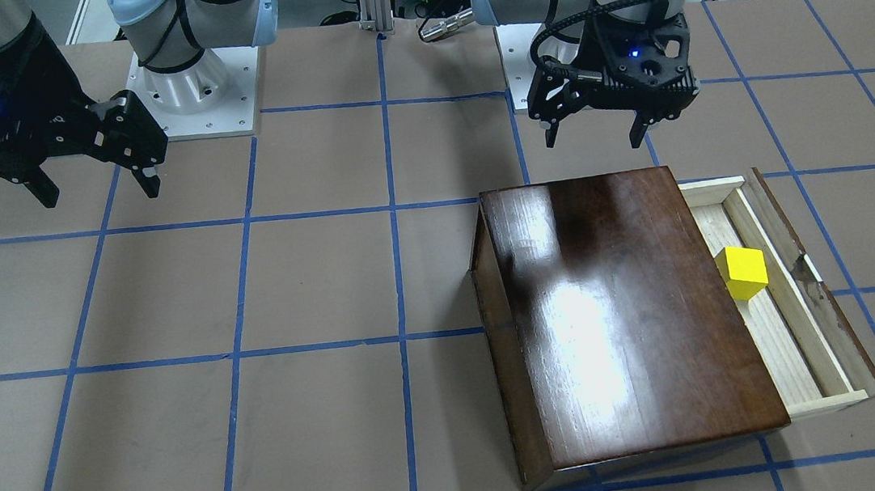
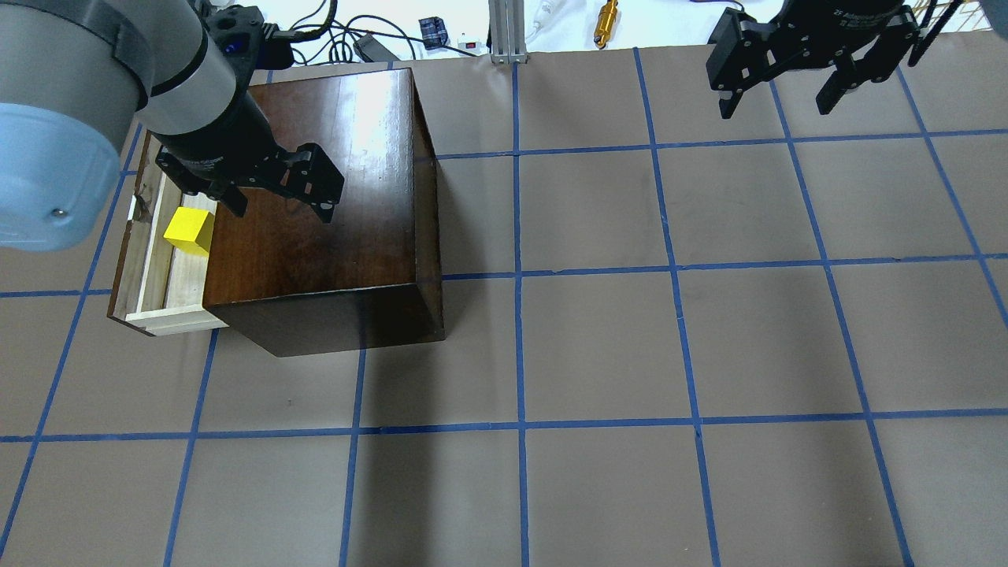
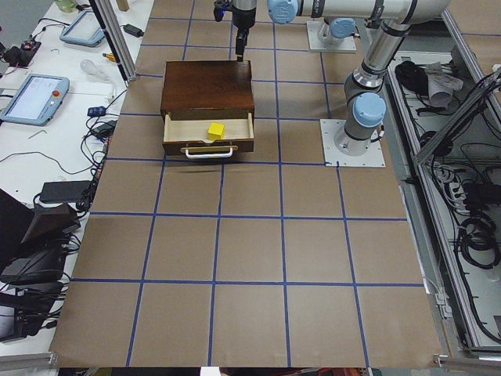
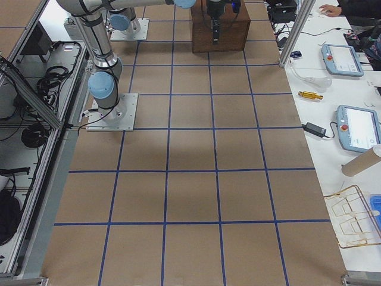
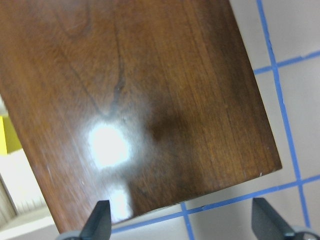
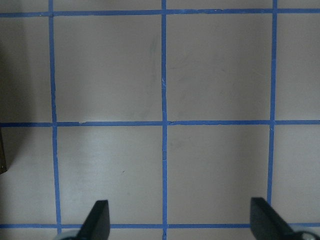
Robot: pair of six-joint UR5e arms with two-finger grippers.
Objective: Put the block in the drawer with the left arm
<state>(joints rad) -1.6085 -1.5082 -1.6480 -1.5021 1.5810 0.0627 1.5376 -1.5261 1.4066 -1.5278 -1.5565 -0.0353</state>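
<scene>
The yellow block [image 1: 743, 272] lies in the pulled-out drawer [image 1: 777, 340] of the dark-brown cabinet [image 1: 624, 315]. The overhead view shows the block [image 2: 189, 230] on the drawer's pale floor [image 2: 183, 279], next to the cabinet [image 2: 315, 236]. My left gripper [image 2: 279, 211] is open and empty above the cabinet top, beside the block. From the front it [image 1: 595, 138] hangs behind the cabinet's far edge. The left wrist view shows the cabinet top [image 5: 140, 100] and a sliver of the block [image 5: 7, 135]. My right gripper [image 2: 773, 109] is open and empty, far off over the table.
The table is brown with a blue tape grid [image 2: 520, 283]. The drawer's whitish handle [image 3: 209, 153] faces the table's left end. Cables, a post [image 2: 504, 31] and a gold cylinder [image 2: 606, 16] lie beyond the far edge. Teach pendants [image 4: 342, 58] sit on the side table.
</scene>
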